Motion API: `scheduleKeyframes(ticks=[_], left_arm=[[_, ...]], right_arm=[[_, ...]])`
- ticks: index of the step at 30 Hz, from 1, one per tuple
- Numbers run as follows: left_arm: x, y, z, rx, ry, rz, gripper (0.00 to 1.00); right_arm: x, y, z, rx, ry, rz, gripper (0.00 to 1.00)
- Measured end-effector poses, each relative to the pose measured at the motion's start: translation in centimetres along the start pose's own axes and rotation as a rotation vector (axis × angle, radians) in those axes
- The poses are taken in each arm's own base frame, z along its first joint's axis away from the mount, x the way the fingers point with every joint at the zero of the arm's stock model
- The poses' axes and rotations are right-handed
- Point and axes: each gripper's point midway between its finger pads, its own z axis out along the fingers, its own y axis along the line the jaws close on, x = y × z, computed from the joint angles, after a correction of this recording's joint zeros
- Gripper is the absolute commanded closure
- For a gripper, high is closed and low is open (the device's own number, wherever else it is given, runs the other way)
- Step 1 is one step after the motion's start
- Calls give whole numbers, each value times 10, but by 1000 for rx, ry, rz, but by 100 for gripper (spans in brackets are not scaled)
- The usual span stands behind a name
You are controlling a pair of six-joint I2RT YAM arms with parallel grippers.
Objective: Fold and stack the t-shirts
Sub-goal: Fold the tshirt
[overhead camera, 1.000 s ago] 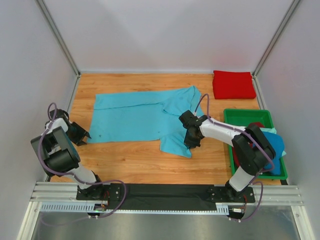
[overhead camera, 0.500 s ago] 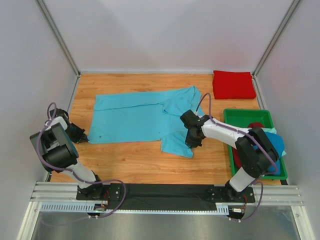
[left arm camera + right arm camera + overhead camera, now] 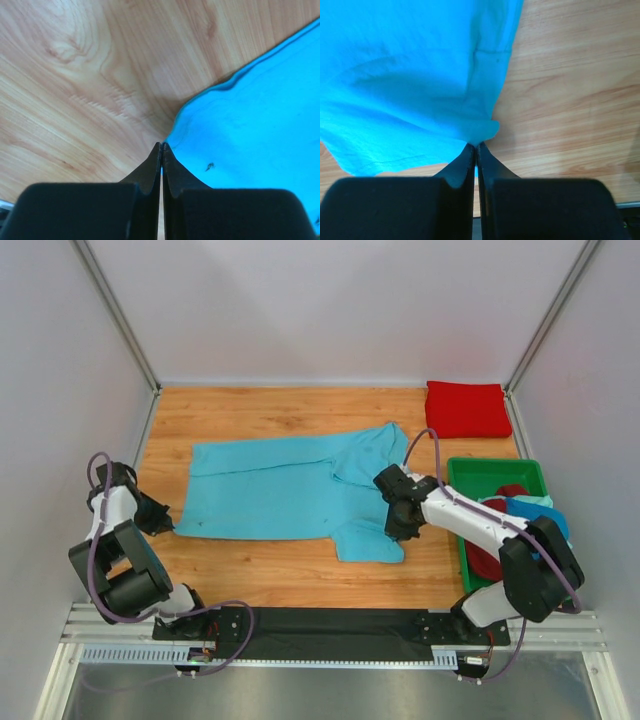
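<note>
Folding is barely starting: one red shirt (image 3: pixel 467 409) is lying folded beyond my right end effector (image 3: pixel 475 146); it and the left end effector (image 3: pixel 161 146) are pinching the turquoise shirt (image 3: pixel 270 490).

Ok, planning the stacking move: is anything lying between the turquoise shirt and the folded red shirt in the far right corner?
Nothing visible. Only bare tabletop separates the turquoise shirt from the folded red shirt; the green tray sits nearer the arms, off that path. The left gripper and right gripper both pinch the shirt's edges.
</note>
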Motion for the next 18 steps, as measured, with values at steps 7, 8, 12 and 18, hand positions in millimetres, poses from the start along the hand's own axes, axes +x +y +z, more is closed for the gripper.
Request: scheduleKeyframes(ticks=[7, 8, 12, 18], left_arm=[[5, -6, -10, 30, -10, -4, 100], [6, -8, -11, 31, -7, 2, 100], [6, -27, -17, 50, -2, 45, 100], [-14, -50, -17, 69, -9, 48, 100]], right_arm=[[-25, 1, -15, -8, -15, -27, 100], [-35, 4, -19, -18, -25, -23, 100], [-77, 18, -27, -59, -58, -1, 99], [-111, 33, -22, -78, -54, 1, 100]])
